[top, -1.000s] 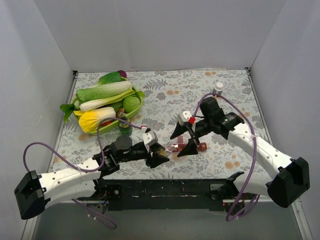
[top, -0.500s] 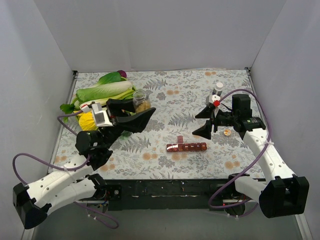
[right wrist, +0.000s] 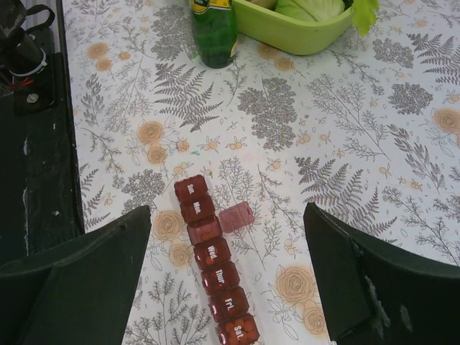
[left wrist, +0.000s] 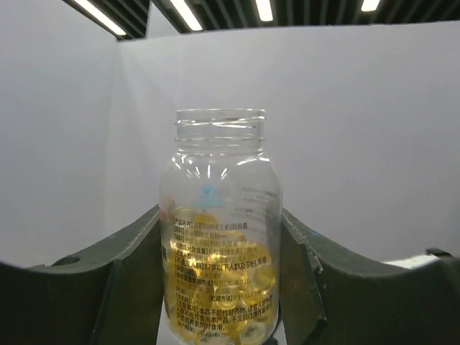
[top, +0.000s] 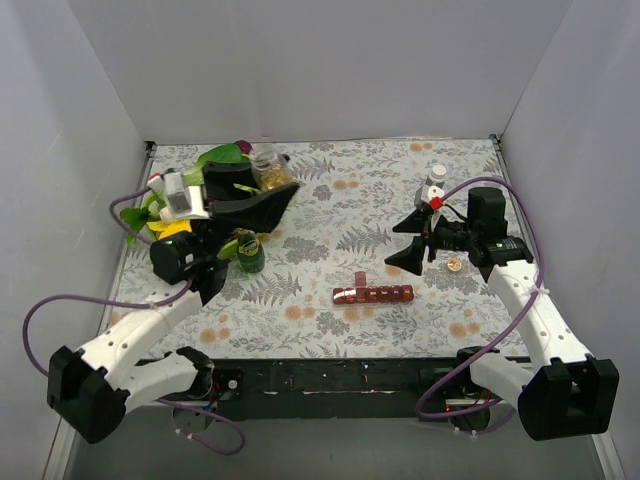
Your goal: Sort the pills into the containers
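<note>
Left claw (left wrist: pixel 219 237): closed on clear plastic jar (left wrist: pixel 219 273), one dark finger pressed to each side of the jar body. Jar mouth uncapped, jar upright in the wrist view; lower half filled with yellow translucent gel pills (left wrist: pixel 215 284); printed label text on the wall, not legible. In the top view the jar is held raised over the back-left corner of the desk (top: pixel 330 210), above the lime-green plastic tray (right wrist: pixel 302 39) of vegetables.

Right claw (top: pixel 405 243): open, jaws spread wide, nothing between them, hanging above the desk right of centre.

Dark-red translucent plastic containers (right wrist: pixel 212 251): seven small square compartments joined in one straight strip, flat on the floral desk cover, near the front centre, below and just left of the right claw. White day labels on the lids: Sun, Mon, then Wed through Sat. Third compartment open, its lid (right wrist: pixel 236 215) flipped out sideways and lying on the desk; other six lids shut. Contents cannot be told.

Small green glass bottle (right wrist: pixel 214 29): upright just beside the tray. Small white-capped dark bottle (top: pixel 435 180): upright at the back right.
</note>
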### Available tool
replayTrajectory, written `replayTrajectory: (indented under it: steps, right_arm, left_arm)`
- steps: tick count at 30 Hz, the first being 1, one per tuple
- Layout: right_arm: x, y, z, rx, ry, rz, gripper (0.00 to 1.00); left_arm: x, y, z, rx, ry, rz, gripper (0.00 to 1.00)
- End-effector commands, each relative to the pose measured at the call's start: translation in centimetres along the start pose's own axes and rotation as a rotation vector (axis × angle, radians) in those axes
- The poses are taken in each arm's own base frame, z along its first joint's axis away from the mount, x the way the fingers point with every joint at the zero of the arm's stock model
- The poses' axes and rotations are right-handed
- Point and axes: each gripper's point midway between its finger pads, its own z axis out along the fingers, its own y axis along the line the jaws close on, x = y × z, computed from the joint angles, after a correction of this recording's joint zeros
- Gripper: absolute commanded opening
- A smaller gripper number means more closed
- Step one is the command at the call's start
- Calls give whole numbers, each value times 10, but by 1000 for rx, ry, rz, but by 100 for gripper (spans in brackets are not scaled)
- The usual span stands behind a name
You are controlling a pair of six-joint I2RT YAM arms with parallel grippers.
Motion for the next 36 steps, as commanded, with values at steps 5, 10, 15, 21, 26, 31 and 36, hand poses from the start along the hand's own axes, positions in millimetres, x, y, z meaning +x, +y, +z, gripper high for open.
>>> replayTrajectory:
  steps: [5,10,15,21,26,31,36]
  right_arm:
    - [-2,-15,-10,100,-4,-55,95]
    - [0,-26,-14,140,22,-54,95]
    - [14,-33,-19,198,48,-92,96]
    - [51,-38,-17,177,121,-85,96]
    - [72,-38,-19,163,117,-46,96]
    - [81,-44,-24,191,131,-31,96]
    - [87,-39,-25,188,133,-21,96]
  left_arm:
    - [2,-40,-44,75,-8,-32,0]
    - [46,-29,-65,230,209,-123,0]
    - [98,-34,-116,192,362,-88,0]
    - [161,-22,-183,121,588,-63,0]
    - [222,-22,-232,52,817,-111,0]
    - [269,-31,-264,50,981,-122,0]
    - [308,-19,-282,37,1131,-124,0]
